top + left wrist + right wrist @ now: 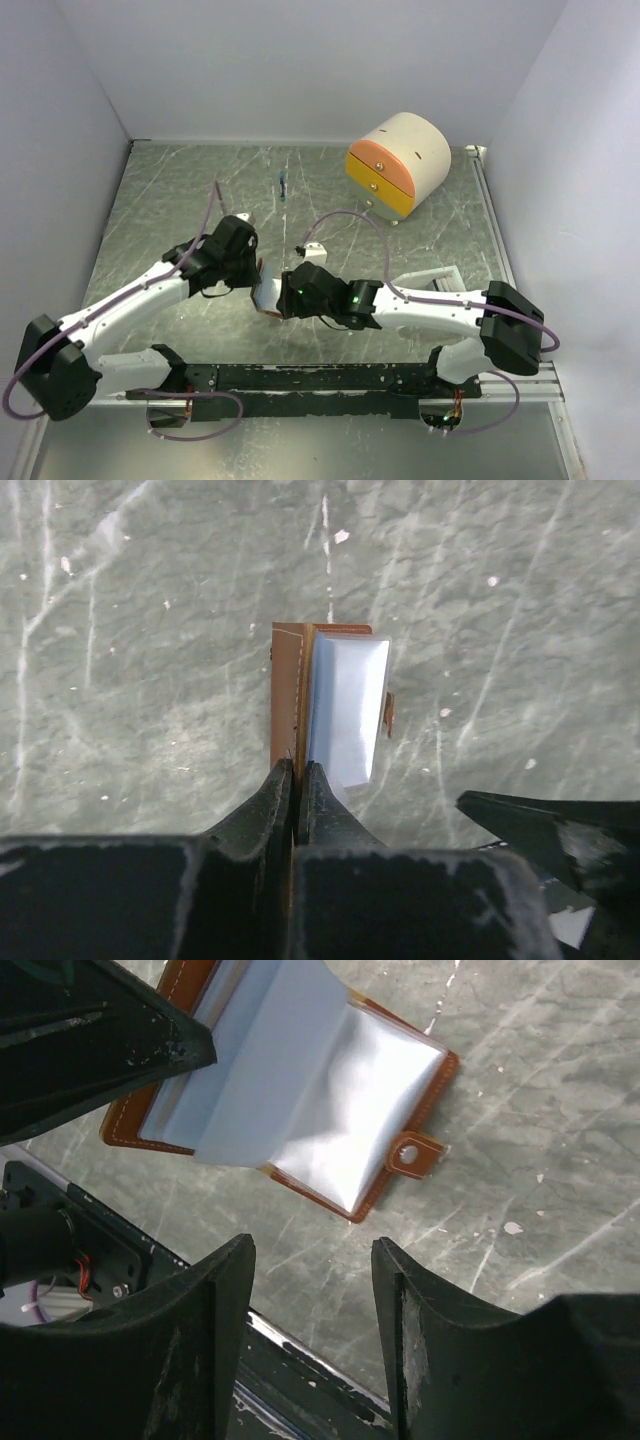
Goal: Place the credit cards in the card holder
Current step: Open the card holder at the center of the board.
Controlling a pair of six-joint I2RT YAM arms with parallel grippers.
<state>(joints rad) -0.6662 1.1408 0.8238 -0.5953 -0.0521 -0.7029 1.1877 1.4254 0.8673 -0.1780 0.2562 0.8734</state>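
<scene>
The card holder [400, 1110], a brown leather wallet with a snap tab [410, 1152], is held open above the table, its pale blue-grey pockets [345, 710] facing up. My left gripper [297, 768] is shut on the edge of the brown cover [285, 690], seen from above at the left gripper [255, 275]. My right gripper [313, 1250] hovers just near of the card holder [268, 297], jaws open with nothing between them. A pale bluish sheet [265, 1060] lies over the pockets; I cannot tell whether it is one of the credit cards or a pocket flap. No loose credit card shows.
A cream-and-orange rounded drawer box [400, 165] stands at the back right. A white tray [432, 279] is partly hidden under the right arm. A small thin bluish thing [285, 187] lies far back at centre. The black base rail [300, 1360] runs just near of the right gripper.
</scene>
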